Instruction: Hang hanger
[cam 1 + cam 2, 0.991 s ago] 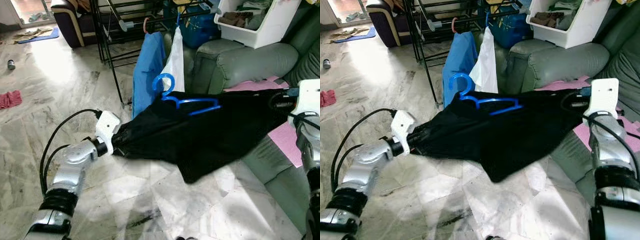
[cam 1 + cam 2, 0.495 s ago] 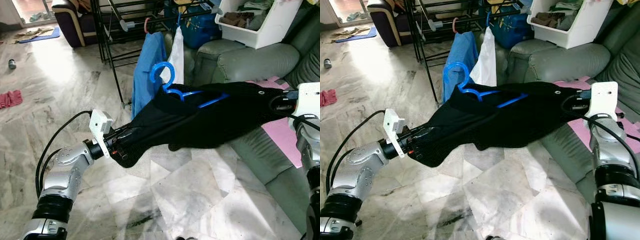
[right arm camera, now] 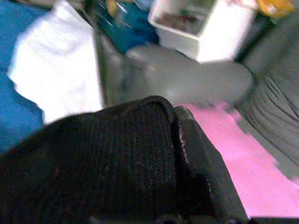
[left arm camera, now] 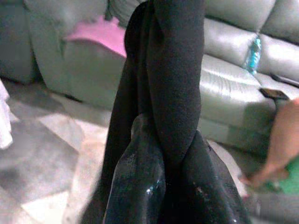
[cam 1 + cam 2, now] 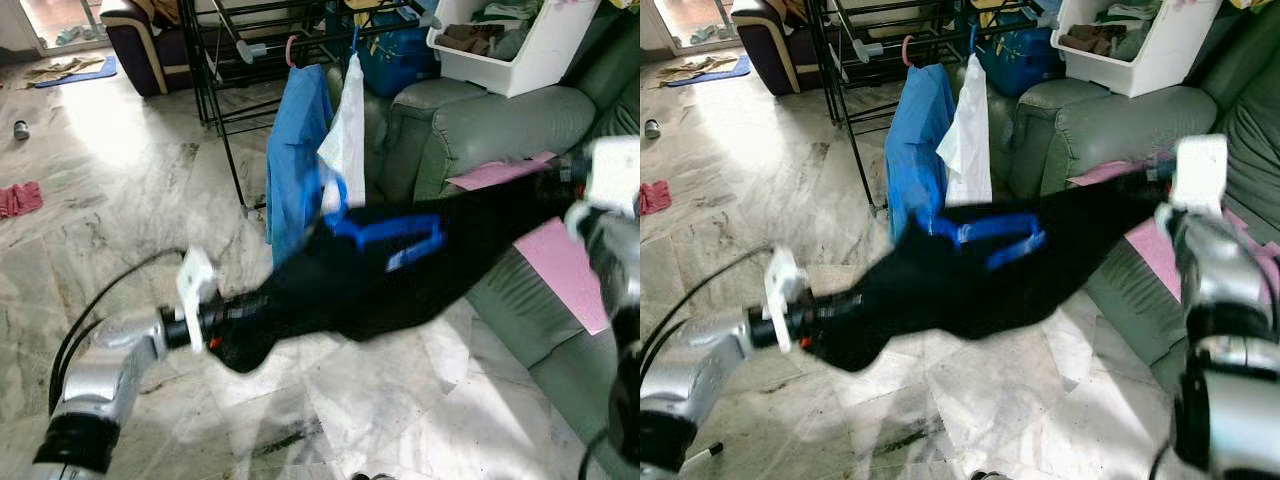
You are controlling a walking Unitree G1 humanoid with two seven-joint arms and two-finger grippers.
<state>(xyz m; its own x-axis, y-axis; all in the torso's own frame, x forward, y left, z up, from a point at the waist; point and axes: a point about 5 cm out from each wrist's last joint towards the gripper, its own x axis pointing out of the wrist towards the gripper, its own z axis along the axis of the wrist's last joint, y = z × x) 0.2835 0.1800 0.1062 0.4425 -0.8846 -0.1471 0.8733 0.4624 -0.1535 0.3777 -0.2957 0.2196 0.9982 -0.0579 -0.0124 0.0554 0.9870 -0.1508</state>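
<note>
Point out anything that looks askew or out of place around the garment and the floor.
The blue hanger is tilted and partly inside the black garment stretched between the left gripper and right gripper, not hooked on the rack. A red cloth lies loose on the floor.

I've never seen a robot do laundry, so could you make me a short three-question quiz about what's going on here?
1. True or false: the blue hanger already hangs on the black drying rack.
2. What do the left gripper and right gripper hold between them? A) white cloth B) black garment C) pink sheet
3. Fill in: the blue garment on the rack hangs beside a ____ one.

Key: 1 false, it is partly inside the black garment. 2 B. 3 white.
</note>
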